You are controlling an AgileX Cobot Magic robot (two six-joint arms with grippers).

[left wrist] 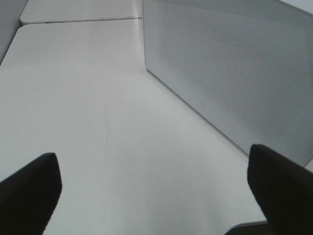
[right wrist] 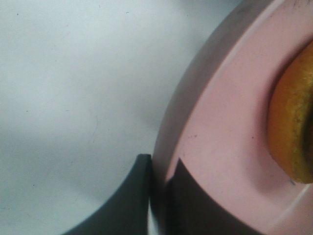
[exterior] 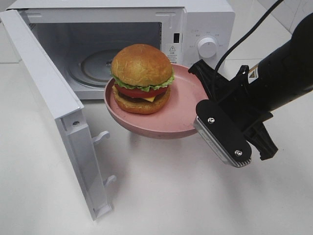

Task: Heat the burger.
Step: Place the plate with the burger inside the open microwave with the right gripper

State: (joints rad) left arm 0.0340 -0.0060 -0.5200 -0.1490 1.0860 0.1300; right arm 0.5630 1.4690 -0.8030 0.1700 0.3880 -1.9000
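Note:
The burger (exterior: 142, 78), with a golden bun, green lettuce, tomato and cheese, sits on a round pink plate (exterior: 181, 110). The plate hangs above the table, just in front of the open microwave (exterior: 208, 22). My right gripper (exterior: 196, 72) is shut on the plate's right rim. In the right wrist view its fingertips (right wrist: 159, 169) pinch the pink plate (right wrist: 220, 137), one finger above the rim and one below, with the burger's bun (right wrist: 293, 127) at the edge. My left gripper (left wrist: 156, 196) is open and holds nothing, low over the table beside the door.
The microwave door (exterior: 49, 93) stands swung out to the left, its latch hooks facing the plate. Inside lies the glass turntable (exterior: 93, 63). The left wrist view shows the door's perforated outer face (left wrist: 234, 73) and a white table (left wrist: 88, 98).

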